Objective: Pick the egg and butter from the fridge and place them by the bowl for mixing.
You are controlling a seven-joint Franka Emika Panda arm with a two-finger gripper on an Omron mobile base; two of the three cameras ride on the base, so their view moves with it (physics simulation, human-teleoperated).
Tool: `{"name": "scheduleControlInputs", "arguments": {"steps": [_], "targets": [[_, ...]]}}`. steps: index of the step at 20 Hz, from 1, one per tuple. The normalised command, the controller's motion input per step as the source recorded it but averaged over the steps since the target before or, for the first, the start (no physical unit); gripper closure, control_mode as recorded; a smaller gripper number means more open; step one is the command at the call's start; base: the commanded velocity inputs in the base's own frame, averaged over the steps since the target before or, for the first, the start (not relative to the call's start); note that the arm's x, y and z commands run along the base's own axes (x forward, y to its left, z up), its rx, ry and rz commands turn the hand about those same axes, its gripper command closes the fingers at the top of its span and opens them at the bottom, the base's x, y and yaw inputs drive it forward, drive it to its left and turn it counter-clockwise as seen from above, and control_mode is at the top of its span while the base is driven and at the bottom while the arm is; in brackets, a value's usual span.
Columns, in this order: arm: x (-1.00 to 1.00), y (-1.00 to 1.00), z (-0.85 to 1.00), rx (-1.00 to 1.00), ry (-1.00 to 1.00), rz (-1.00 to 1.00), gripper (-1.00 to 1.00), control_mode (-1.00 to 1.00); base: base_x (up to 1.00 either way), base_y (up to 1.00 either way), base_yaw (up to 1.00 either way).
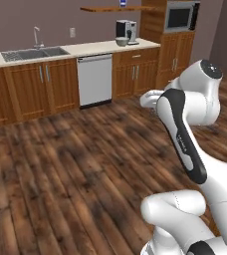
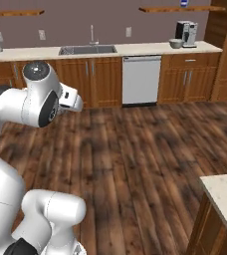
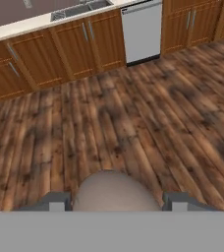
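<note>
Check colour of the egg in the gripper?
Brownish-grey, faintly speckled egg; hand view shows it best.

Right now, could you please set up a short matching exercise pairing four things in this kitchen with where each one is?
Things:
1. egg
2. bowl
3. dishwasher
4. sink

Places:
A. set into the counter, left of the dishwasher
B. between the fingers, above the wood floor
C. on the counter beside the coffee machine
D. under the counter, between wooden cabinets

Pairs: 1-B, 2-C, 3-D, 4-A
</note>
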Motion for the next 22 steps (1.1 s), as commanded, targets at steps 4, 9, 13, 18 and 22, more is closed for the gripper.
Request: {"name": "scheduleControlInputs", "arguments": {"steps": [4, 9, 13, 18, 22], "targets": [[0.00, 0.00, 0.00, 0.00, 0.00, 0.00, 1.00, 1.00, 0.73, 0.00, -0.25], [0.00, 0.00, 0.00, 0.00, 0.00, 0.00, 1.00, 1.00, 0.69, 0.00, -0.27], [0.00, 0.00, 0.00, 0.00, 0.00, 0.00, 1.00, 1.00, 0.69, -0.02, -0.26], [0.00, 0.00, 0.00, 0.00, 0.00, 0.00, 1.00, 1.00, 0.70, -0.04, -0.24], [0.00, 0.00, 0.00, 0.00, 0.00, 0.00, 1.00, 1.00, 0.73, -0.05, -0.21]]}}
